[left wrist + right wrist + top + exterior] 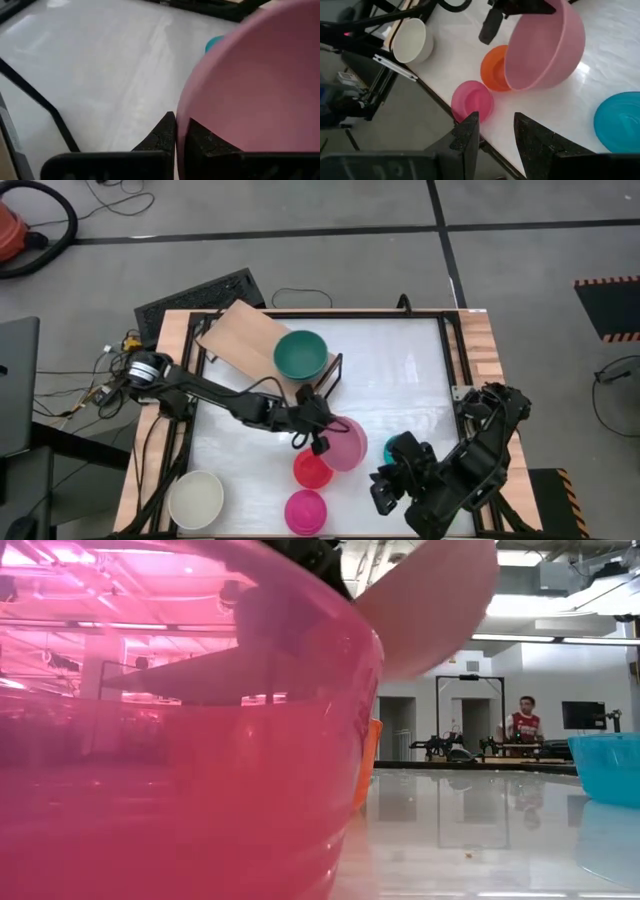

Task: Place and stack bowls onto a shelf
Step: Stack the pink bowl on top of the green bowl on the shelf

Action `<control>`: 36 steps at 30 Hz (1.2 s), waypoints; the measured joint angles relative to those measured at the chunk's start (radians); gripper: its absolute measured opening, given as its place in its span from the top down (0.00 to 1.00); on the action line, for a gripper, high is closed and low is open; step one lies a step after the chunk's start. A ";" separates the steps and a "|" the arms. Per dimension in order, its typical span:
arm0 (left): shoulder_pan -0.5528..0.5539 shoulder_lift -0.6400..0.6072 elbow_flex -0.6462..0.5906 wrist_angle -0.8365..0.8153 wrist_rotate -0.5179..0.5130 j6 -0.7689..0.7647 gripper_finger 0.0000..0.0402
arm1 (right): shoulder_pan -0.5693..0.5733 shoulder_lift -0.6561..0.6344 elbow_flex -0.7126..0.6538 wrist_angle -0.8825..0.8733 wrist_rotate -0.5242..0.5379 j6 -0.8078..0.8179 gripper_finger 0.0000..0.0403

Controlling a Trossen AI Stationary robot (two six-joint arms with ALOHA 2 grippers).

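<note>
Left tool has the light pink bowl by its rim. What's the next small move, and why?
Probably carry it down toward the table, beside the white bowl. The left tool is shut on the light pink bowl, held tilted above the table beside the red bowl, while the dark green bowl already sits on the shelf.

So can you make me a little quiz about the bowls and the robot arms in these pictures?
1. True or false: the left gripper is shut on the rim of the light pink bowl.
2. Which bowl sits on the shelf? A) white B) dark green C) magenta
3. Fill in: the right gripper is open above the table's near edge, beside the ____ bowl.

Key:
1. True; its fingers pinch the rim, with the bowl tilted.
2. B, the dark green bowl.
3. Teal; the teal bowl lies just off its fingers.
</note>
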 joint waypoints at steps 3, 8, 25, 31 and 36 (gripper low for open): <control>0.002 0.013 0.000 0.001 -0.016 0.004 1.00 | 0.005 0.000 0.000 0.001 0.003 0.010 0.63; -0.011 0.007 0.022 -0.037 -0.005 -0.014 1.00 | 0.006 0.000 0.000 0.000 0.004 0.009 0.63; -0.159 -0.027 0.231 -0.625 0.123 -0.139 1.00 | 0.007 0.000 0.000 0.001 0.009 -0.015 0.63; -0.239 -0.099 0.231 -0.966 0.285 -0.221 1.00 | 0.011 0.000 0.000 0.003 0.008 -0.013 0.63; -0.309 -0.150 0.166 -1.085 0.231 -0.326 1.00 | 0.010 0.000 0.000 0.002 0.007 -0.014 0.63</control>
